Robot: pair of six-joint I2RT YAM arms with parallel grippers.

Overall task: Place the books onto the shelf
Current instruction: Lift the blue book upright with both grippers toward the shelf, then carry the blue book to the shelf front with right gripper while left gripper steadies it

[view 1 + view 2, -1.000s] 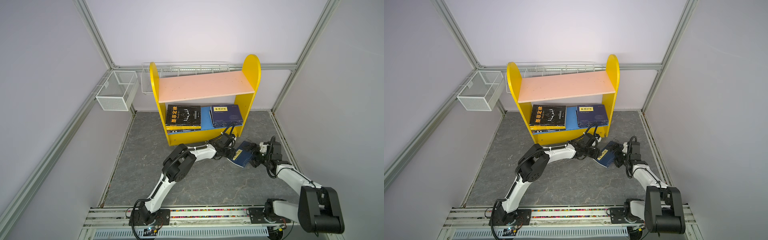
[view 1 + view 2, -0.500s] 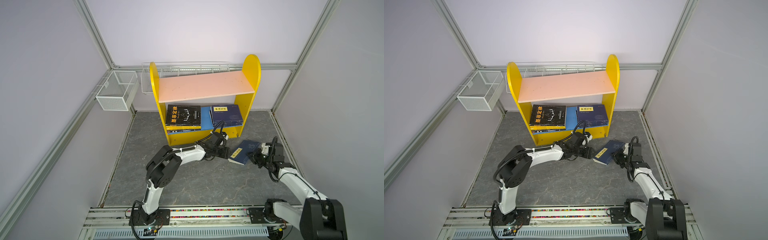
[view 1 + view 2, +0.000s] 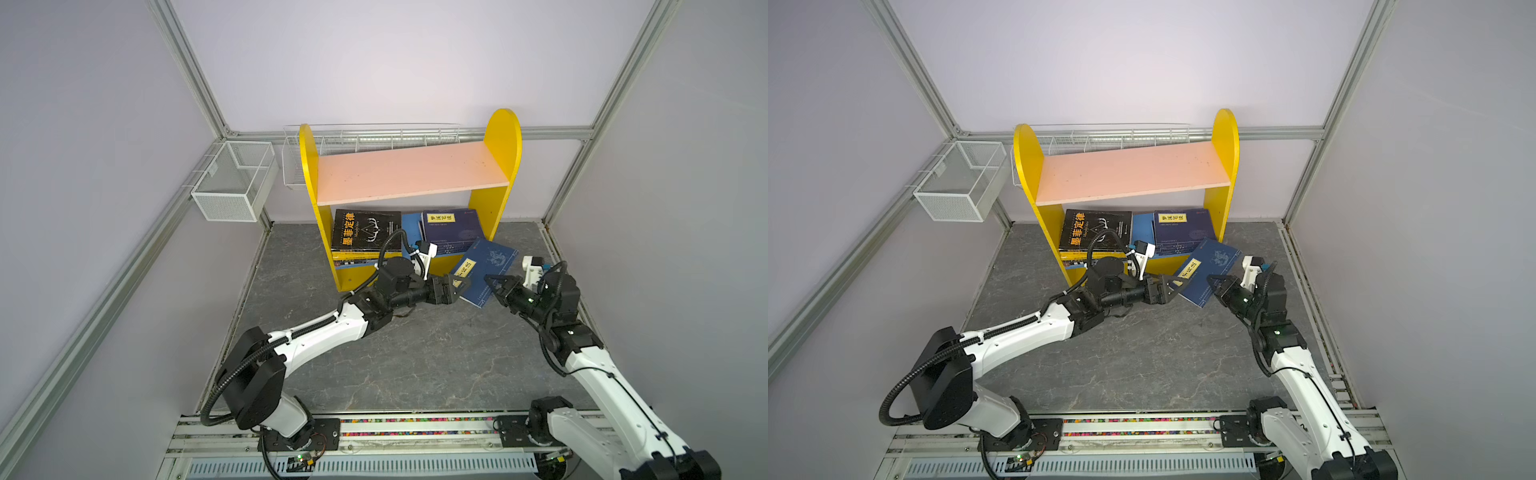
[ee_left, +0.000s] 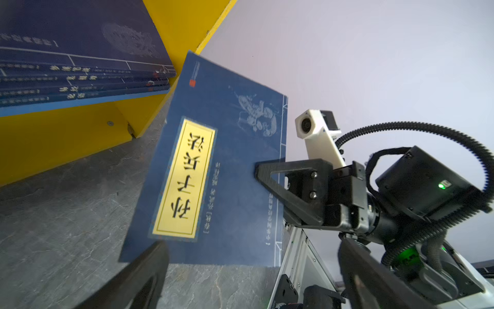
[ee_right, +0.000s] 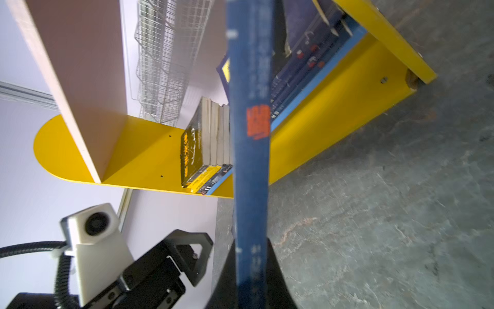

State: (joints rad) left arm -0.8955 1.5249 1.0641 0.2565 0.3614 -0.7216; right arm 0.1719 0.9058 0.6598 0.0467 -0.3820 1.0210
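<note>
The thin navy book with a yellow label [image 3: 484, 270] is tilted up just in front of the small shelf with yellow sides, a pink top board and a blue bottom board [image 3: 503, 141], and its top corner may touch the shelf, but that is hard to see. The right gripper [image 3: 493, 284] pinches the book's edge, while the left gripper [image 3: 458, 289] sits by the other edge with its fingers spread wide, holding nothing. On the bottom board lie a black-topped pile [image 3: 365, 230] and a navy pile of books [image 3: 451, 227].

墨菲定律 on black book [image 3: 365, 230]; 孙子兵法 on blue book [image 4: 232, 149].
</note>
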